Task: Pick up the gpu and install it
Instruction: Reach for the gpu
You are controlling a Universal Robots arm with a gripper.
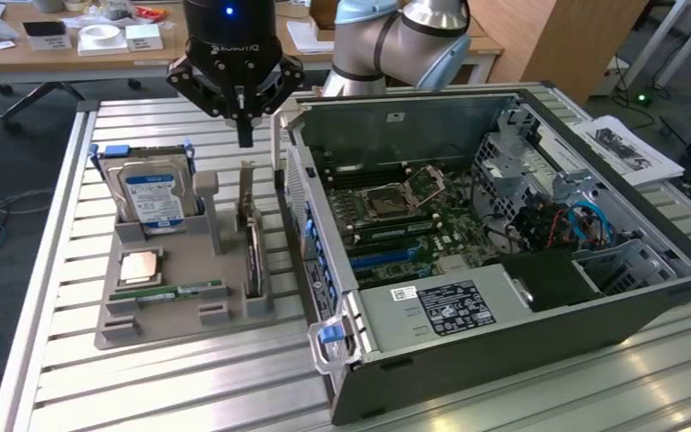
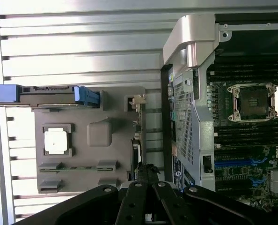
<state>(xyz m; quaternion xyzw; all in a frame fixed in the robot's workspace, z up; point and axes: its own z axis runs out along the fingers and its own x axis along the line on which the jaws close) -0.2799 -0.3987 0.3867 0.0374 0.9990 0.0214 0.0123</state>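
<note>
The gpu stands on its long edge in a slot of the grey holder, on the side nearest the computer case. From the wrist view it appears edge-on as a thin strip, the gpu lying between holder and case. My gripper hangs above the card's far end, clear of it, its fingers shut together with nothing between them. The wrist view has the gripper pointing down over the card's edge.
The holder also carries a hard drive standing upright, a processor chip and a green memory stick. The open case shows the motherboard with blue slots. Everything rests on a slatted metal table.
</note>
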